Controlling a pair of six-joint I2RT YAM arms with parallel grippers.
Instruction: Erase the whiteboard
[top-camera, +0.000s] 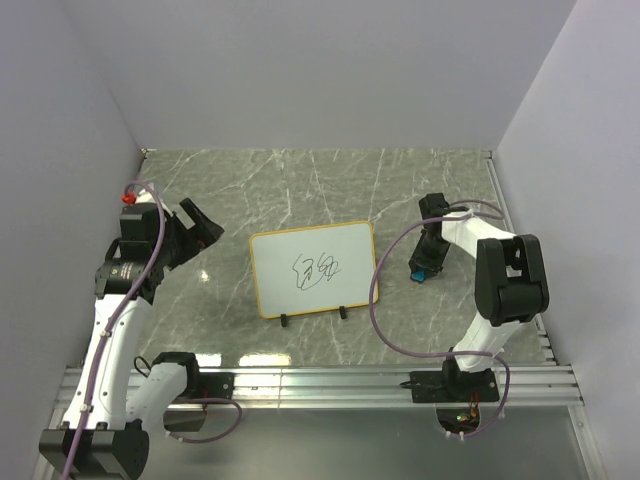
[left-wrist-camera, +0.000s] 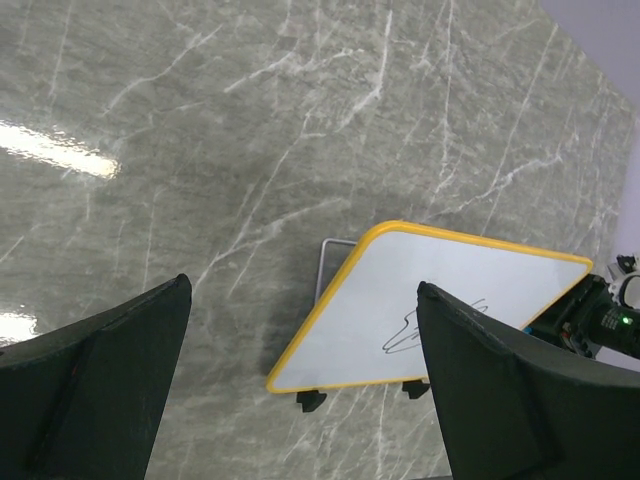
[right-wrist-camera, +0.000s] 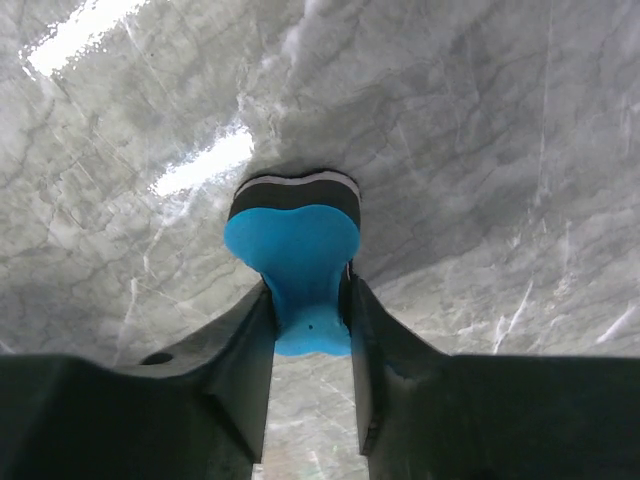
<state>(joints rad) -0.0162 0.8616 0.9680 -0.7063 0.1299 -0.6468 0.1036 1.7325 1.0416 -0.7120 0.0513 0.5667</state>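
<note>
Whiteboard (top-camera: 312, 268): one, yellow-rimmed, standing tilted on two black feet mid-table (top-camera: 300, 180), between the arms. A black scribble (top-camera: 330, 268) is on its face.
Left gripper (top-camera: 203, 222): jaws spread wide, holding nothing, left of the board and apart from it.
Right gripper (right-wrist-camera: 308, 300): jaws clamped on a blue eraser (right-wrist-camera: 293, 245), pinching its middle, low over the table right of the board, not touching the board.

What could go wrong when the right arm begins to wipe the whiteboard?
The whiteboard stands on two small feet, and the open left gripper is apart from it, so wiping pressure may push or tip it. The right gripper holds the blue eraser by its narrow waist; it may twist or slip out.
</note>
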